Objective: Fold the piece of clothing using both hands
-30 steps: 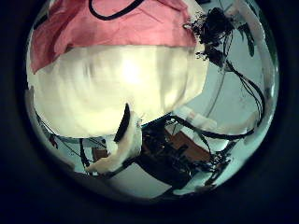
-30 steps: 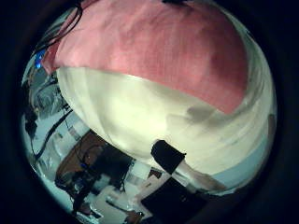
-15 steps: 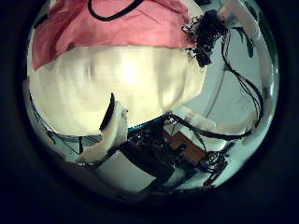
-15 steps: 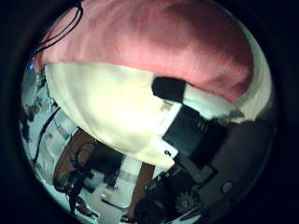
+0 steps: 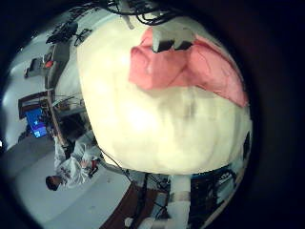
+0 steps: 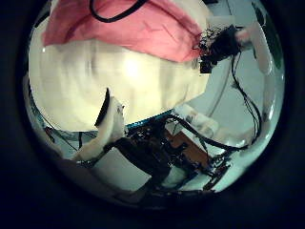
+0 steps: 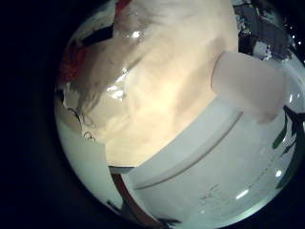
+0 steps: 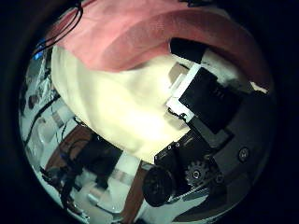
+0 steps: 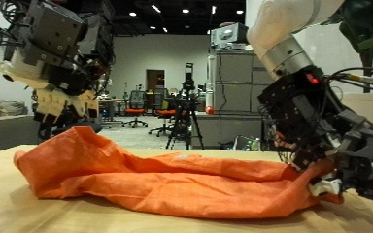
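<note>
Outside view: an orange garment (image 9: pixel 174 180) lies crumpled in a long heap on the pale worktop (image 9: pixel 31 216), one end raised into a peak below the left hand (image 9: pixel 50 68), the other end running to the right hand (image 9: pixel 319 146). The left hand hangs above the worktop, clear of the cloth, its fingers pointing down and holding nothing. The right hand is low at the garment's far end, and its fingers (image 9: pixel 323 181) are curled around a fold of the cloth just above the worktop. Left little finger side palm view: the garment (image 5: pixel 186 67) lies bunched on the worktop (image 5: pixel 152 124), well away from the palm, with a hand (image 5: pixel 173 36) at its far edge. Left thumb side palm view: the garment (image 6: pixel 124 29) lies across the worktop (image 6: pixel 114 81); one white finger (image 6: pixel 107 119) of the left hand juts in, touching no cloth. Right little finger side palm view: the worktop (image 7: pixel 172 76) fills most of the picture; a strip of the garment (image 7: pixel 76 62) shows at its side and a white finger (image 7: pixel 250 81) lies over the surface. Right thumb side palm view: the garment (image 8: pixel 140 37) is close to the palm, and the hand's black and white fingers (image 8: pixel 201 93) bend in against its edge, over the worktop (image 8: pixel 112 103).
</note>
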Motion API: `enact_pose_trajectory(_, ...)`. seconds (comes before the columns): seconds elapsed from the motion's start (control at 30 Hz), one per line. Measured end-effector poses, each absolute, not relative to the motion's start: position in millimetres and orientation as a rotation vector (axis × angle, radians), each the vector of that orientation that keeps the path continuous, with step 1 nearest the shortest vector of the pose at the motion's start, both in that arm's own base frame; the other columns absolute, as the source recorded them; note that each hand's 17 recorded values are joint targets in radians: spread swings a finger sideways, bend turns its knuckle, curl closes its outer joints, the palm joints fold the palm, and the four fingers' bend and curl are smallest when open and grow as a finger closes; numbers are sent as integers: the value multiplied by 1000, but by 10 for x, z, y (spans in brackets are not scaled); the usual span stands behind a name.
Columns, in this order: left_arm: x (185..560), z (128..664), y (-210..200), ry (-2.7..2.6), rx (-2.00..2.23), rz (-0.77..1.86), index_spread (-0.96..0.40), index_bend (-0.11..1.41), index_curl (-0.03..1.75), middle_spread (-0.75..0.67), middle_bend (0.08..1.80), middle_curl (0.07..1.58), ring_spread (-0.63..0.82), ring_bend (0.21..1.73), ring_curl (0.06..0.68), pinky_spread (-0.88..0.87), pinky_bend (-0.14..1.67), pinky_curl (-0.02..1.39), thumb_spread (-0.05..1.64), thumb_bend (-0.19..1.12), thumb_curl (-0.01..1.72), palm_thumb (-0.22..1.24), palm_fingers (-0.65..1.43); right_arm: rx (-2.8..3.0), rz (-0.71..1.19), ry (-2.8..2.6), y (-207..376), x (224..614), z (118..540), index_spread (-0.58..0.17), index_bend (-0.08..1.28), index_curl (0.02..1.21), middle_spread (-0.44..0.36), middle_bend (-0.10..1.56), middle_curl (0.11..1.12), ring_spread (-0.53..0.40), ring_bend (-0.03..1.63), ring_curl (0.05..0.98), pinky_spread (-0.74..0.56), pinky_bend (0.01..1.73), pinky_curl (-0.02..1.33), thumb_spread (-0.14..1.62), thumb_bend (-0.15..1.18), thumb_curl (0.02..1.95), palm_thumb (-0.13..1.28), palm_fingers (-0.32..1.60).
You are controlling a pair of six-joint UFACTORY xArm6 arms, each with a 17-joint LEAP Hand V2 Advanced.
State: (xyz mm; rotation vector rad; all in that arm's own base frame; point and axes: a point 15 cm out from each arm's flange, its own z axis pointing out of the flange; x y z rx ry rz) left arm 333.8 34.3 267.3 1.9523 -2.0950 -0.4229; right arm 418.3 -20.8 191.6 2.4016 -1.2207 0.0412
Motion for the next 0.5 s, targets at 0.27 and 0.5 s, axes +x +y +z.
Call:
enact_pose_trajectory(0.27,3174,2709,705,-2048,1998,-419,151,158,285,360,198,337,545,481,201,487,389,302,1200,-16,355,587,43,2437,196,-1286,-369,4203,2627,-241,1046,781,-117,1239,729,-174,1348,591,-352,1183,598,953,65,633,1187,1238)
enact_pose_trajectory(0.5,2987,2780,900,-2027,2041,-383,151,157,285,355,197,337,549,478,202,489,387,303,1202,-16,358,585,43,2531,390,-1282,30,4516,3276,-229,1062,787,-112,1267,733,-169,1373,590,-342,1200,601,951,24,691,1165,1223)
